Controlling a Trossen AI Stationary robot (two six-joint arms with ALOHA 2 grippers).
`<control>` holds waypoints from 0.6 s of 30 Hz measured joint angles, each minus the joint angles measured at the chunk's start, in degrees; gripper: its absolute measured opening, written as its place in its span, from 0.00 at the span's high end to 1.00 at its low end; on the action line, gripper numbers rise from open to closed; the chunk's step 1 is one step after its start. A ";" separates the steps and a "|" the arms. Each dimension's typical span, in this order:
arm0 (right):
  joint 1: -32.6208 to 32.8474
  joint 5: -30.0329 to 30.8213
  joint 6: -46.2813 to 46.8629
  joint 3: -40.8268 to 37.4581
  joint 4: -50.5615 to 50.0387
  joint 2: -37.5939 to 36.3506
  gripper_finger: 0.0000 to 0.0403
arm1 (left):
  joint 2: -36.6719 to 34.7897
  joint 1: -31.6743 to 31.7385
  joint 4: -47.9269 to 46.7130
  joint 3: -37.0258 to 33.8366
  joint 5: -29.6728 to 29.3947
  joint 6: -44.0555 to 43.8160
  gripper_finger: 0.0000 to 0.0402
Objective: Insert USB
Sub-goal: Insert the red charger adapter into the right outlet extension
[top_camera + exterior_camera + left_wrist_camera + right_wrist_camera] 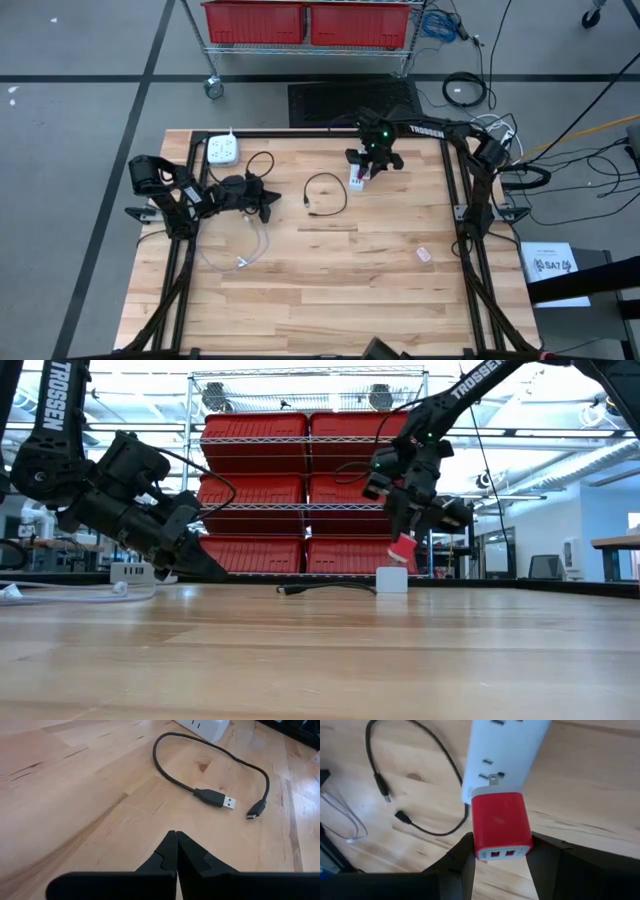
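A wooden table [330, 290] is seen from above, with a dark robot arm on each side. The right gripper [499, 854] hangs over the far middle of the table, its two fingers pinching a red wall charger [500, 824]. The charger's two metal prongs point down toward a white power strip [505, 755] lying flat on the wood. From table level the red charger [402, 548] sits just above the strip, tilted, and not pushed in. Its two USB sockets face back toward the wrist camera.

The step in hand looks like carrying the charger away from the strip, ahead of fitting any cable. The next move probably takes the charger left, toward the left gripper.

The left gripper [176, 851] rests low over the left part of the table, its fingers pressed together and holding nothing. Just ahead of it lies a short black cable [210, 775], one end a flat USB plug [216, 799], the other a smaller plug. The black cable [326, 195] lies looped near the power strip, and a thin white cable [248, 250] trails toward the near left. A white multi-socket cube [223, 150] sits at the far left corner. Nothing lies between the charger and the strip.
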 joint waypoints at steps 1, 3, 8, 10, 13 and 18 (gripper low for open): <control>0.63 0.00 -0.73 0.00 0.34 0.00 0.71 | 0.00 -0.10 0.00 0.00 0.00 0.15 1.00; 2.58 0.14 -3.38 0.00 0.74 -0.18 0.71 | 0.02 -0.59 0.07 0.00 0.02 0.61 1.00; 10.13 6.28 -11.00 0.00 3.43 -1.26 0.71 | 0.02 -2.68 4.57 0.19 1.09 1.61 1.00; 13.09 8.35 -12.54 0.00 6.40 -1.27 0.71 | 0.02 -3.89 9.10 0.88 3.76 1.94 1.00; 16.25 8.50 -13.78 0.00 14.20 -1.29 0.71 | 0.00 -6.82 14.92 3.21 8.78 6.10 1.00; 18.93 8.66 -15.66 0.00 25.58 -1.33 0.71 | -0.02 -13.10 11.35 9.16 3.26 22.66 1.00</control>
